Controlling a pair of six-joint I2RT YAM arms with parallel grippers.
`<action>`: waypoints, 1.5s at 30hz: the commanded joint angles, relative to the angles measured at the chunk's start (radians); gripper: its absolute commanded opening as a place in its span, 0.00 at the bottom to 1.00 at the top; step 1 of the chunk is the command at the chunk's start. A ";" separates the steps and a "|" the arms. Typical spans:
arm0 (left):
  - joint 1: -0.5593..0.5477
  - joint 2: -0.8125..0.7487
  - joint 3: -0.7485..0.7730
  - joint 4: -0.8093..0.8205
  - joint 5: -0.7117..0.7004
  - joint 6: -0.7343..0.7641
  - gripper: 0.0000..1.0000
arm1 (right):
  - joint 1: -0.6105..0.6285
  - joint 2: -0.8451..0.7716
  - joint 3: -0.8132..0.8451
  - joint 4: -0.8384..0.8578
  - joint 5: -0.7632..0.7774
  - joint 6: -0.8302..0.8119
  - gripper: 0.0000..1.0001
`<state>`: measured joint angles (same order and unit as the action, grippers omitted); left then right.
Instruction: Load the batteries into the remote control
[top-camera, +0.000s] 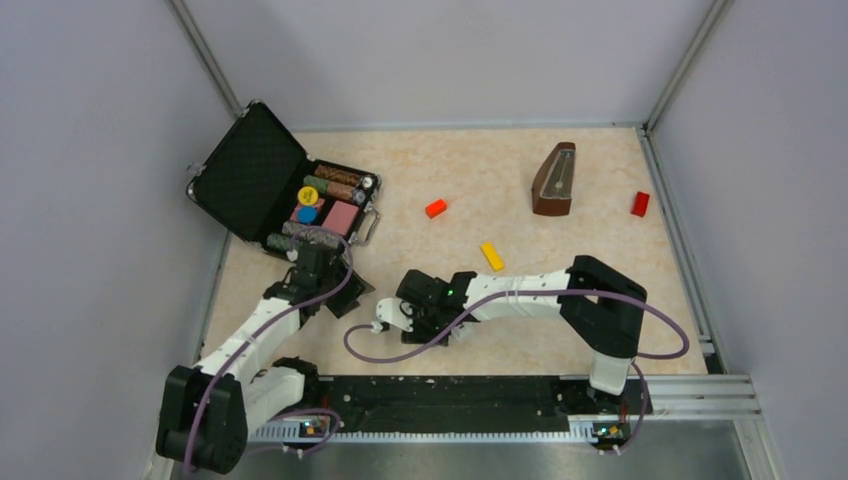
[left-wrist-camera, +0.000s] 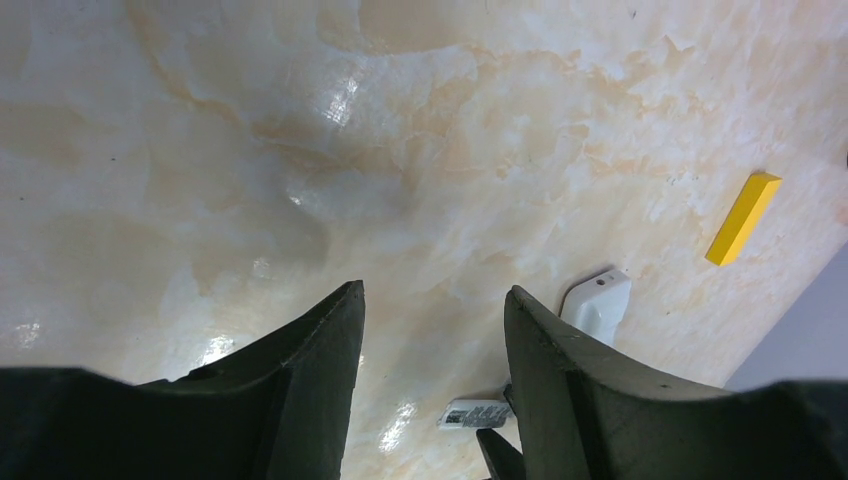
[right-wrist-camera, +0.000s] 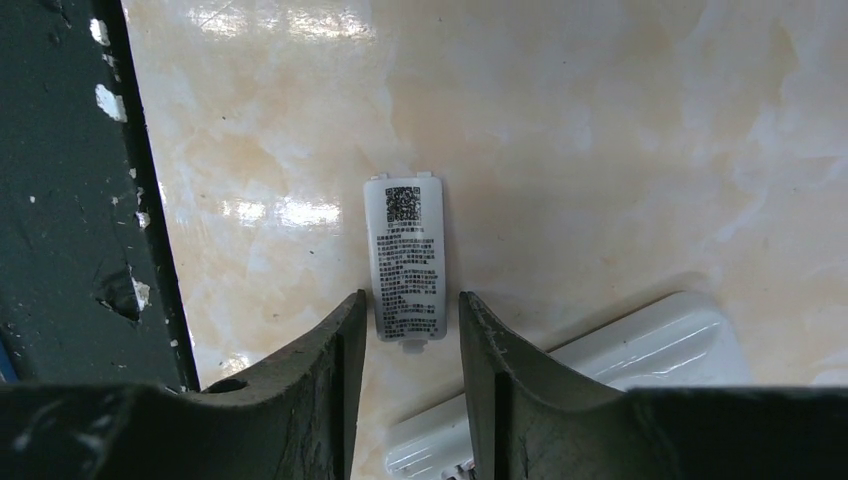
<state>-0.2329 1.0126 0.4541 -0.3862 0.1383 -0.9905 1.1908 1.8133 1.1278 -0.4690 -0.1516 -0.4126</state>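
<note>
The remote control (right-wrist-camera: 640, 345) is a white bar lying flat on the table, partly under my right gripper's right-hand finger. One of its ends (left-wrist-camera: 600, 303) also shows in the left wrist view. A small loose white piece (right-wrist-camera: 405, 258) with a printed label lies beside it. My right gripper (right-wrist-camera: 412, 295) stands low over the table, open. Its fingertips straddle the near end of that piece with a thin gap on each side. My left gripper (left-wrist-camera: 432, 292) hovers open over bare table just to the left (top-camera: 345, 290), with nothing between its fingers. No batteries show in any view.
An open black case (top-camera: 250, 175) holding coloured items sits at the far left. A yellow block (top-camera: 491, 256), red blocks (top-camera: 435, 208) (top-camera: 640, 203) and a brown metronome (top-camera: 555, 180) lie farther back. The dark rail (right-wrist-camera: 70, 200) runs along the table's near edge.
</note>
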 joint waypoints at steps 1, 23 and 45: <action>0.011 0.012 0.014 0.057 0.009 0.024 0.59 | 0.006 0.014 0.020 0.017 -0.003 -0.042 0.37; 0.017 0.208 0.105 0.225 0.188 0.100 0.59 | -0.064 -0.274 0.037 -0.116 0.141 0.510 0.09; -0.217 0.592 0.333 0.460 0.277 0.290 0.58 | -0.158 -0.063 0.200 -0.433 0.214 0.806 0.08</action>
<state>-0.4526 1.5581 0.7403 0.0170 0.3958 -0.7456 1.0374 1.7348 1.2789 -0.8848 0.0662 0.3622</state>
